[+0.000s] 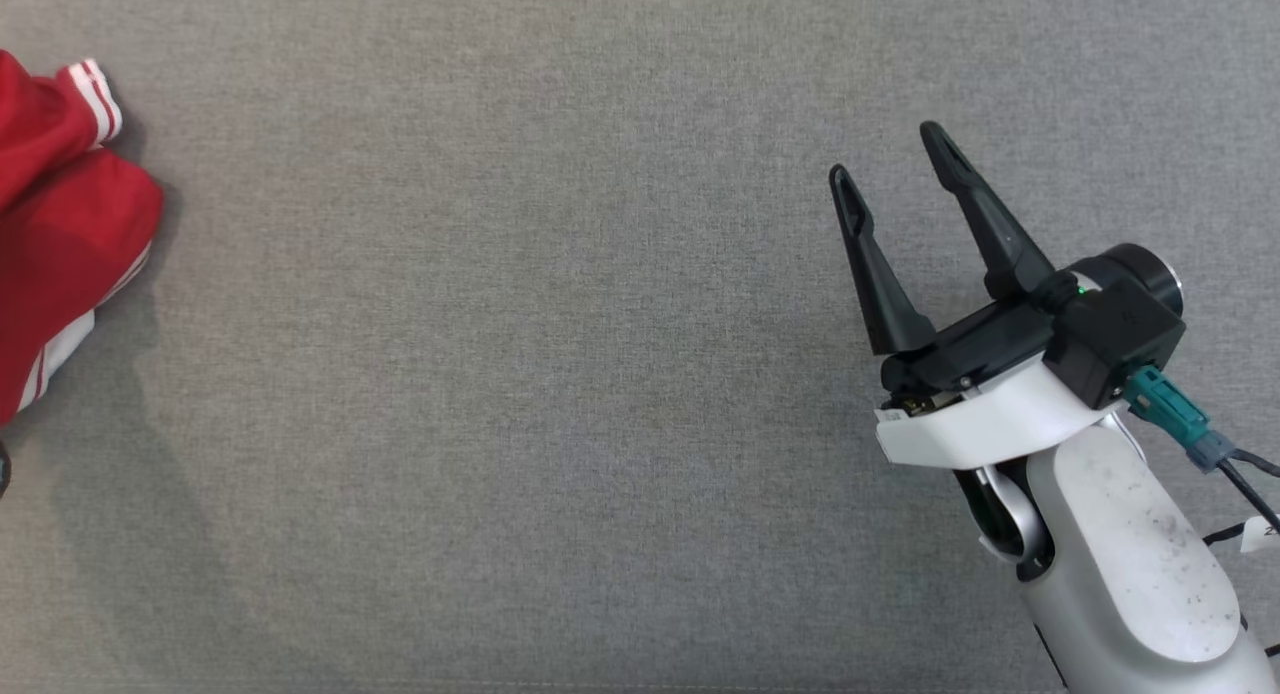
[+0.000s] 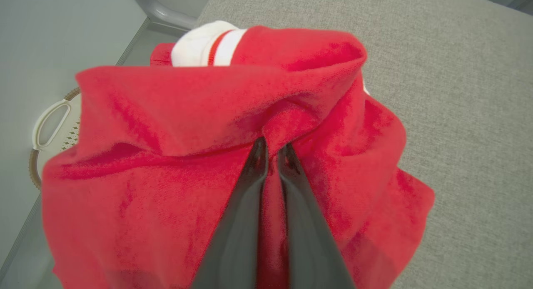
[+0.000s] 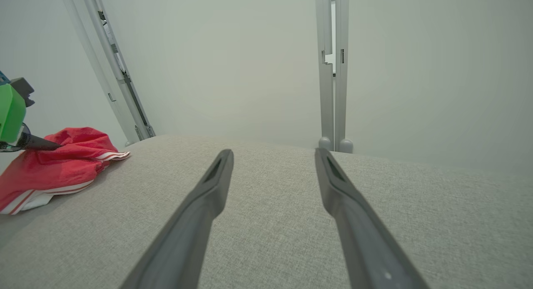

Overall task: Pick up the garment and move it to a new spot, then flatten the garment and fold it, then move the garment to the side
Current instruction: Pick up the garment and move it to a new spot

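The red garment point(image 1: 60, 234), trimmed with white stripes, lies bunched at the far left edge of the grey cloth-covered table point(image 1: 560, 374), partly past the edge of the head view, so its full shape cannot be made out. In the left wrist view the left gripper point(image 2: 272, 149) has its 2 dark fingers drawn almost together on a raised fold near the top of the heap, with a sliver of red cloth pinched between them. A ridge like that is probably chosen because it gives the narrow fingers something to bite without scraping the tabletop. The bulk of the fabric sags around and below the pinch, and it still rests on the table. Beyond it, off the table's side, a pale plastic basket point(image 2: 50, 122) with a handle slot sits lower down. The right gripper point(image 1: 886, 150) hovers over bare table well apart from the cloth, fingers spread wide and holding nothing, seemingly parked clear of the open middle so the garment can be carried there. The task looks to be at its start, the pick-up, with flattening and folding not yet done.
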